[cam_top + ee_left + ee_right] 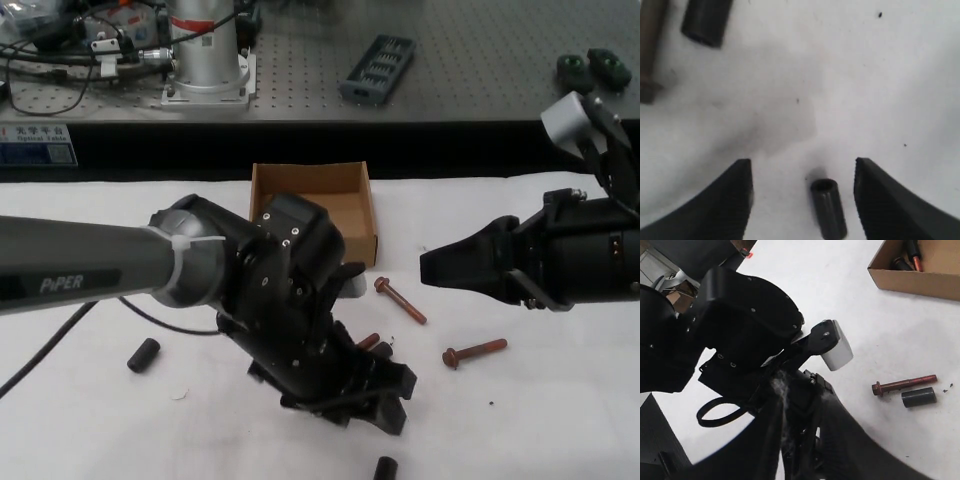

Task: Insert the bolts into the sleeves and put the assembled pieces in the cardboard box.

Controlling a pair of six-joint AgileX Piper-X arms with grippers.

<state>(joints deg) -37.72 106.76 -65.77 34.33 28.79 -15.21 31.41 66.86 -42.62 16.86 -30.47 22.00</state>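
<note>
My left gripper (pixel 385 408) points down at the white cloth near the front edge, and in the left wrist view it (pixel 803 170) is open, with a black sleeve (pixel 829 208) lying on the cloth between its fingers, untouched. That sleeve (pixel 385 468) lies just in front of the gripper. Beside it are another sleeve (pixel 706 20) and a copper bolt (pixel 650 50). Two more bolts (pixel 400 300) (pixel 475 352) lie on the cloth to the right. My right gripper (pixel 428 268) hovers half open and empty at right. The cardboard box (pixel 262 200) stands behind and holds assembled pieces (pixel 910 255).
A lone black sleeve (pixel 143 354) lies at the left on the cloth. The left arm's black wrist (pixel 740 335) looms close in front of the right gripper (pixel 799 410). A perforated metal bench (pixel 460 90) with a post and clutter runs behind.
</note>
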